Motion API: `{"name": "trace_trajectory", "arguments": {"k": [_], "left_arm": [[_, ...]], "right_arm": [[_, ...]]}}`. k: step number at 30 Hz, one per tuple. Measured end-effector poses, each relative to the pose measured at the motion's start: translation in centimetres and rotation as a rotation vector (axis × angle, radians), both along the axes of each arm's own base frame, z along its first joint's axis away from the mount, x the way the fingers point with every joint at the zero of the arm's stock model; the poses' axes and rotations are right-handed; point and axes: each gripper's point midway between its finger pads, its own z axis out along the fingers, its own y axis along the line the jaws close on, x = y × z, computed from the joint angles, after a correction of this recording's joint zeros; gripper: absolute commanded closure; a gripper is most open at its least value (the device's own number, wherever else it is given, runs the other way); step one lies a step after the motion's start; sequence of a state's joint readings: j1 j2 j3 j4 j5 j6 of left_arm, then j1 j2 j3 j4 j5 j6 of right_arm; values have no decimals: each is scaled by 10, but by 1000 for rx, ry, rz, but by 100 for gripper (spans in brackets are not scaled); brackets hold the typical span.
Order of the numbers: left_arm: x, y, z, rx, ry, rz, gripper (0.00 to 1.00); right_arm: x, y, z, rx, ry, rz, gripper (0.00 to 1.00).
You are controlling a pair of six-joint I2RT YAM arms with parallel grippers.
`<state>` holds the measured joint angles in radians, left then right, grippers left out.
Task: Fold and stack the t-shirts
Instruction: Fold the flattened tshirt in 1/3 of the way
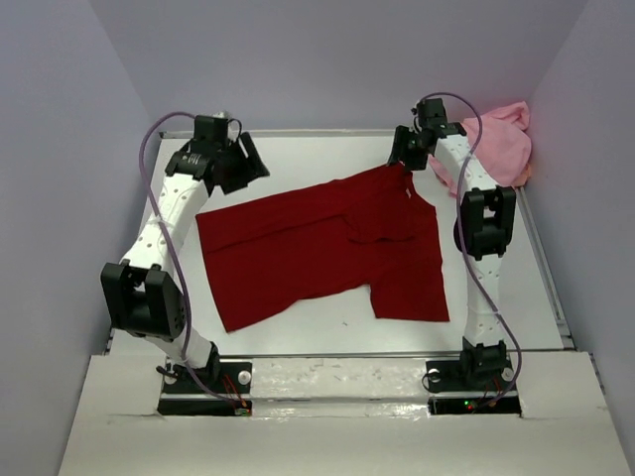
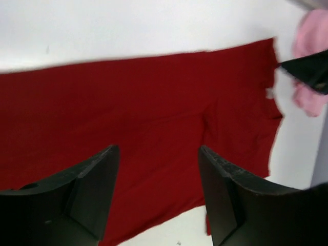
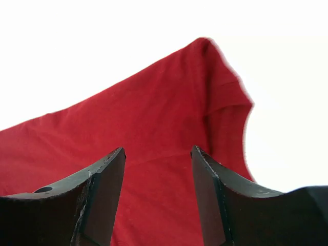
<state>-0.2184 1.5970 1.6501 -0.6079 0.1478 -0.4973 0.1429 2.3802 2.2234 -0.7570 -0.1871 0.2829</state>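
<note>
The dark red t-shirt [image 1: 317,248] lies spread flat across the middle of the white table [image 1: 298,332], with its right part reaching further away from me. The light pink t-shirt [image 1: 501,144] is bunched in the far right corner. My left gripper [image 1: 253,169] hovers past the red shirt's far left edge. It stands open, and the red t-shirt [image 2: 128,102] shows beneath its fingers [image 2: 225,189]. My right gripper [image 1: 402,159] is at the shirt's far right corner, open, with only red cloth [image 3: 154,118] below its fingers [image 3: 102,189]. The left wrist view also catches the pink t-shirt [image 2: 310,41].
Pale walls close in the table on the left, back and right. The arm bases [image 1: 203,382] [image 1: 476,382] sit at the near edge. The right arm's upright link [image 1: 484,223] stands beside the red shirt's right edge, and cables loop off both arms.
</note>
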Motion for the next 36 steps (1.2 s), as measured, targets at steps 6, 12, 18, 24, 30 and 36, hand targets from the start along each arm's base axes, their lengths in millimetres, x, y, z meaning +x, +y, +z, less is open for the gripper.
{"name": "trace_trajectory", "arguments": {"k": [6,12,18,24,30,36], "left_arm": [[-73,64,-164,-77,446,193,23],[-100,108,-184,-199,482,373,23],[-82,120,-159,-215,344,389,23],[-80,141,-164,-232,329,446,23],[-87,160,-177,-229,353,509,23],[-88,183,-197,-230,397,583,24]], "right_arm": [[7,-31,3,37,-1,-49,40],[12,-56,2,101,10,-85,39],[14,-59,-19,143,46,-78,39],[11,-56,-43,168,95,-65,39],[13,-58,-43,203,87,-58,39],[17,-70,-42,222,70,-70,39]]}}
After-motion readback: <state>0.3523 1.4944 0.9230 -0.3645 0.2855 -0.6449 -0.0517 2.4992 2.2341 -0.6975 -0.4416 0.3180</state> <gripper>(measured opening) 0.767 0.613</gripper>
